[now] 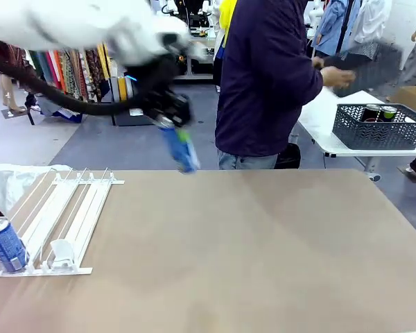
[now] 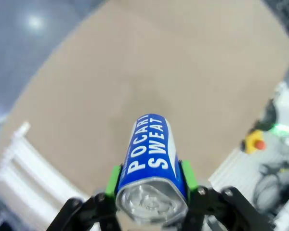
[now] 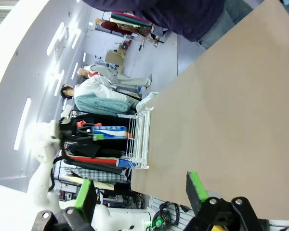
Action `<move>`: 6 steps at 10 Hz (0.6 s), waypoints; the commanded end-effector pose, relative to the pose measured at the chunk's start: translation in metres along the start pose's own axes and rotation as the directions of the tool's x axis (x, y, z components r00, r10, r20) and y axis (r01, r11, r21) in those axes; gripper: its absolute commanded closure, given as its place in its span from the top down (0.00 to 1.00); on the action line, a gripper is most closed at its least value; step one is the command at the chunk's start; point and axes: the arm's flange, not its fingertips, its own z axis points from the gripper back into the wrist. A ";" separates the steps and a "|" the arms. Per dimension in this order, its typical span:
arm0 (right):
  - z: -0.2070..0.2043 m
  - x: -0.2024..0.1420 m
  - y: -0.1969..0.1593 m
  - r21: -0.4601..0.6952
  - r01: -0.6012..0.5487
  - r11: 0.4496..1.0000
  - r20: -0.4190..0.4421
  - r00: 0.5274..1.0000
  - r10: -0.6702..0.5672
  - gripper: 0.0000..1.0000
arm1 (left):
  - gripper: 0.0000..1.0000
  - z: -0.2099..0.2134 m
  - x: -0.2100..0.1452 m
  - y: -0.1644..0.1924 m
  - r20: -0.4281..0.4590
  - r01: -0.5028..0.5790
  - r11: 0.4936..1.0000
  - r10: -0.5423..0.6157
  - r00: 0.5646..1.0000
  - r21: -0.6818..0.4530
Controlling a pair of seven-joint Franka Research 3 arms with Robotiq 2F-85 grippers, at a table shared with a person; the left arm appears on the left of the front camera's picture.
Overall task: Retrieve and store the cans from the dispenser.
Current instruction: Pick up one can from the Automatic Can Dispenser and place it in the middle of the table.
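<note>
Rack can (image 1: 5, 244): blue, is standing upright at the near left end of the dispenser (image 1: 68, 201).
Dispenser: is lying flat on the left side of the table (image 1: 263, 243).
Left gripper (image 1: 168, 114): is clamping a second blue can (image 2: 151, 154) between its green pads (image 2: 114, 179), holding it tilted in the air above the table.
Person (image 1: 263, 76): is standing at the far side.
Basket (image 1: 374, 133): is sitting on a white table (image 1: 326, 118) at far right, holding two dark cans (image 1: 379, 111).
Right gripper (image 3: 140, 188): jaws are standing wide apart, gripping nothing.
</note>
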 end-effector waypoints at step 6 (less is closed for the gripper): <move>0.001 0.003 0.002 0.023 -0.026 0.999 0.008 1.000 0.025 1.00 | 0.00 -0.176 0.039 -0.047 -0.153 0.401 0.916 -0.396 0.905 0.001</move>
